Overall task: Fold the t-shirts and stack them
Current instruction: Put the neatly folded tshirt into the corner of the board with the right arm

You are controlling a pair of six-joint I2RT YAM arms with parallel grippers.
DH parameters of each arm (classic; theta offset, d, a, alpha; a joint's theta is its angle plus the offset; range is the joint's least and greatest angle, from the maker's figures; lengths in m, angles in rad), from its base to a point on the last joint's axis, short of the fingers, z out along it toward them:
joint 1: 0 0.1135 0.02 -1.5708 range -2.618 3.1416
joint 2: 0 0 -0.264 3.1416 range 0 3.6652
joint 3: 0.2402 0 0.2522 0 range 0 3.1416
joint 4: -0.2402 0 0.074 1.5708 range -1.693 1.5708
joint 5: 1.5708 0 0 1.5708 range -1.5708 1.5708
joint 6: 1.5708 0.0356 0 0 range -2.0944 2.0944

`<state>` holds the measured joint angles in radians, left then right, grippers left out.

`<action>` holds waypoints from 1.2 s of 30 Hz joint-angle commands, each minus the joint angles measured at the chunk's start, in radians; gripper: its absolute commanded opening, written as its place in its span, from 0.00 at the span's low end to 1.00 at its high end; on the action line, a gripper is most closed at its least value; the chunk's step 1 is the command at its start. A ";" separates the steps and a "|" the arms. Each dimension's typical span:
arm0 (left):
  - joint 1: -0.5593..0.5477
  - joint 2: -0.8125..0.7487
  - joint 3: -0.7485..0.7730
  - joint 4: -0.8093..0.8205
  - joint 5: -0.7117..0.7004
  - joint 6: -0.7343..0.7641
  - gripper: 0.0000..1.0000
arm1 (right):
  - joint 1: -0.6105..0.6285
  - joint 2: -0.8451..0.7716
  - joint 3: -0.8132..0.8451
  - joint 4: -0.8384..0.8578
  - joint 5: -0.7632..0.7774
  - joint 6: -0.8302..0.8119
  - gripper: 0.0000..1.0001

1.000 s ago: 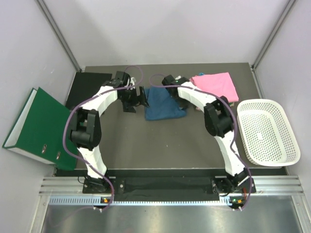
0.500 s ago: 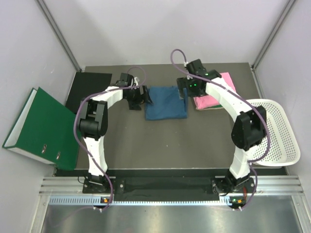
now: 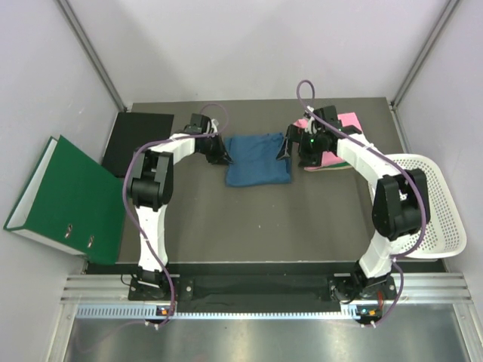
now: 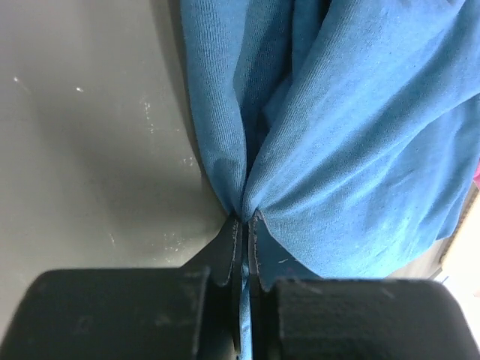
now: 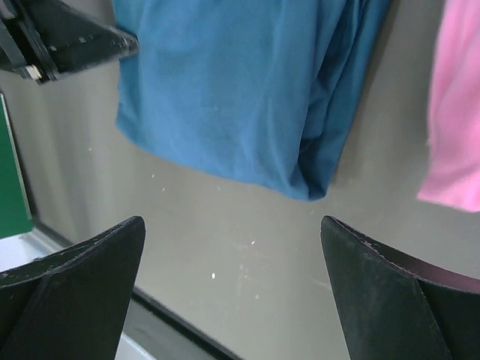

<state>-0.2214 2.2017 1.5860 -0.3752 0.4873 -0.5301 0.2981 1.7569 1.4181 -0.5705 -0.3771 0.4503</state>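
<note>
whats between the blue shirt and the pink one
Only bare table between blue shirt and pink shirt, plain in the right wrist view; the top view shows the open right gripper above that gap.

Dark grey counter, scuffed, with white specks visible up close. Pale lilac walls on three sides, grey metal struts down both back corners. Aluminium rail along the near edge, brushed steel sheet below. Light even, diffuse.

Green binder, white mesh basket
</note>
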 commanded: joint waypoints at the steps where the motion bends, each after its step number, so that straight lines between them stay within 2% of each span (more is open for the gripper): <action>1: -0.003 -0.020 -0.033 -0.036 -0.076 0.027 0.00 | 0.004 0.007 -0.042 0.113 -0.065 0.077 1.00; 8: 0.037 -0.083 -0.115 -0.045 -0.079 0.044 0.00 | 0.006 0.157 0.001 0.165 -0.013 0.087 0.99; 18: 0.053 -0.086 -0.095 -0.076 -0.084 0.062 0.00 | 0.013 0.312 0.100 0.221 0.089 0.108 0.97; 25: 0.053 -0.071 -0.067 -0.094 -0.069 0.059 0.00 | 0.064 0.484 0.268 0.153 0.053 0.082 0.93; 28: 0.053 -0.074 -0.063 -0.097 -0.062 0.051 0.00 | 0.102 0.529 0.314 0.115 0.035 0.061 0.87; 31: 0.053 -0.080 -0.057 -0.103 -0.065 0.054 0.00 | 0.127 0.544 0.329 0.081 0.035 0.050 0.69; 32: 0.053 -0.085 -0.055 -0.109 -0.073 0.055 0.00 | 0.134 0.543 0.334 0.071 0.041 0.036 0.55; 34: 0.054 -0.088 -0.043 -0.119 -0.075 0.056 0.00 | 0.136 0.543 0.343 0.020 0.069 0.021 0.33; 35: 0.054 -0.089 -0.035 -0.139 -0.076 0.056 0.00 | 0.136 0.536 0.350 0.003 0.081 0.005 0.13; 36: 0.054 -0.089 -0.017 -0.151 -0.078 0.059 0.00 | 0.136 0.518 0.357 -0.015 0.121 -0.004 0.08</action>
<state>-0.1791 2.1464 1.5242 -0.4355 0.4709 -0.5064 0.4152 2.2627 1.7428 -0.4454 -0.3210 0.4988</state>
